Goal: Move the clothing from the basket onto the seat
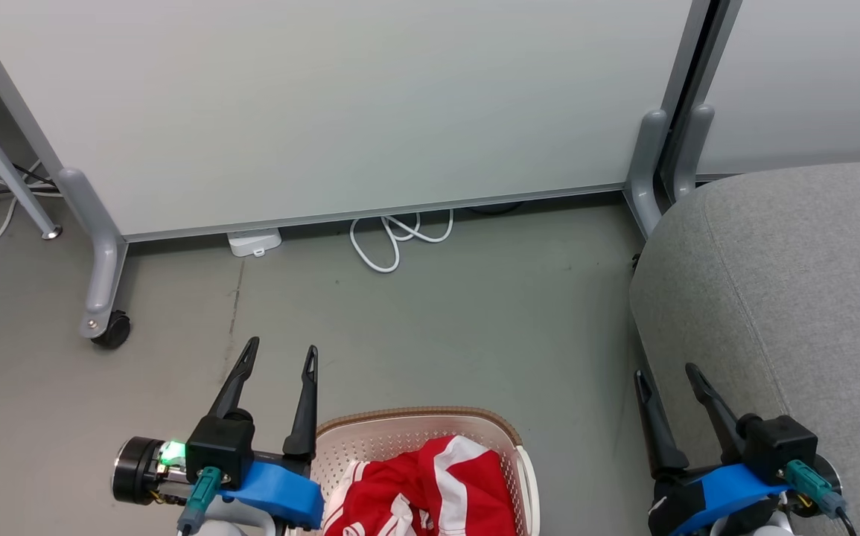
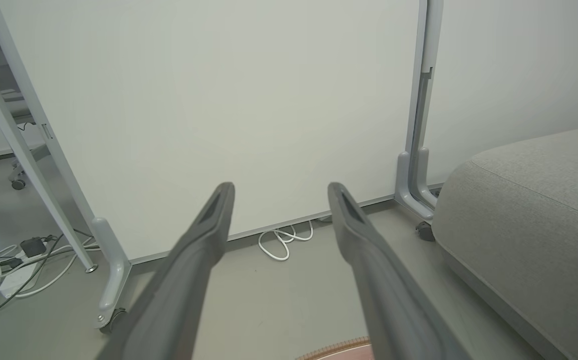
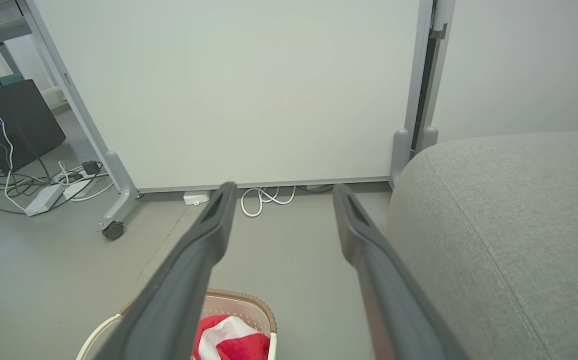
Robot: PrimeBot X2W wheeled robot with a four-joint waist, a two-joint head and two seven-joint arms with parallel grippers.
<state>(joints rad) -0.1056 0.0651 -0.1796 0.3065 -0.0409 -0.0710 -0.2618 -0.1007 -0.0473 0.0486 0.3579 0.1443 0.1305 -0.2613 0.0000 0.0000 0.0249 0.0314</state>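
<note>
Well, both pincers stand spread wide and hold nothing. The left gripper [image 1: 281, 346] hangs just left of the basket [image 1: 415, 412], where the red clothing [image 1: 437, 484] lies bunched. The right gripper [image 1: 666, 371] hovers at the grey seat [image 1: 794, 283] edge. Ahead of both lie a looped white cable [image 1: 398, 237] and a pale partition [image 1: 362, 112].

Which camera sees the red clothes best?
The head view: the clothing lies crumpled in the basket, largest there. The right wrist view catches a bit behind the right claw; the left wrist view, a sliver of basket rim.
</note>
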